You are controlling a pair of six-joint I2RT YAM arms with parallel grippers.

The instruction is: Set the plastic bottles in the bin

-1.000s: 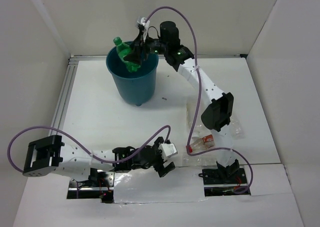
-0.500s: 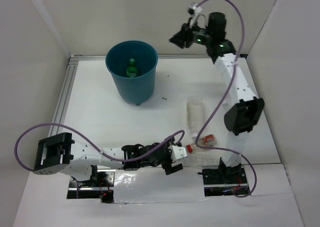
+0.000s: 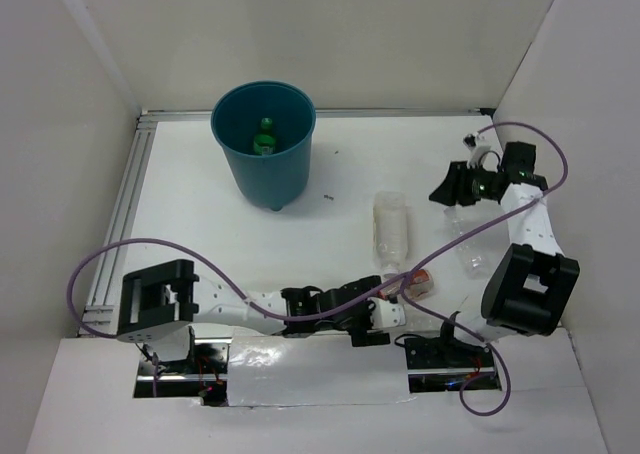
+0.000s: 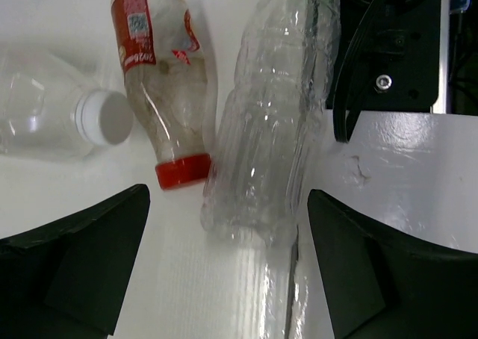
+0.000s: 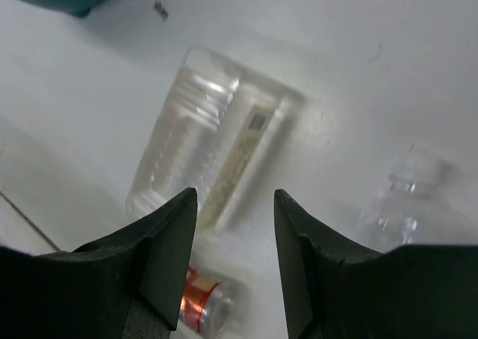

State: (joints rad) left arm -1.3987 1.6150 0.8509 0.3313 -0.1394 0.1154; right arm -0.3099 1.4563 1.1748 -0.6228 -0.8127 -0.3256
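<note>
left tool (image 4: 228, 260) wide open, empty, low by red-cap bottle (image 4: 160, 92); right tool (image 5: 235, 227) part open, empty, over clear bottle (image 5: 202, 152); green bottle (image 3: 264, 139) inside bin (image 3: 250, 174)

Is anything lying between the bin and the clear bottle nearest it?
Only bare table and one small dark speck lie between the bin and that clear bottle, as the top external view shows.

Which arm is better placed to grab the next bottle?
Left, likely: the left end effector is open and low, the crumpled clear bottle reaching between its fingers. The right end effector hovers higher, holding nothing.
</note>
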